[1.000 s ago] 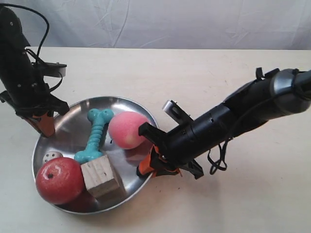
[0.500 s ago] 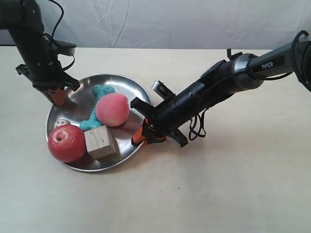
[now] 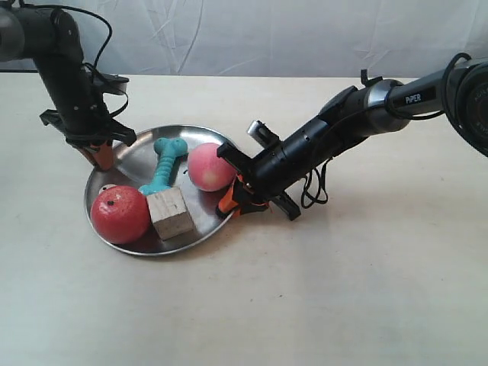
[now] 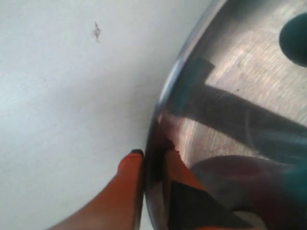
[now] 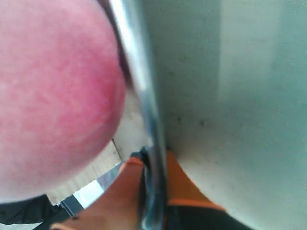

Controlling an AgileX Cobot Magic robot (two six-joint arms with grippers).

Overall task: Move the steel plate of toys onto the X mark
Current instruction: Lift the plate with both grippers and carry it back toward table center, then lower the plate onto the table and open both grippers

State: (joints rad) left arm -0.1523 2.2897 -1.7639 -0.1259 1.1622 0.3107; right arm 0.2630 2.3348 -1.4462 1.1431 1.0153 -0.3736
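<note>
Cream bench [image 3: 343,297], plate seemingly over its mark.
My left pincer [image 4: 151,189] and right pincer [image 5: 154,191] each pinched the steel plate [image 3: 133,160] rim, toys [image 3: 120,213] aboard; a faint grey mark [image 4: 96,31] lay outside it.

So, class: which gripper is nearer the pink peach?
Right. The right gripper clamps the rim of the steel plate beside the pink peach; the left gripper clamps the opposite rim, beyond the turquoise bone.
</note>
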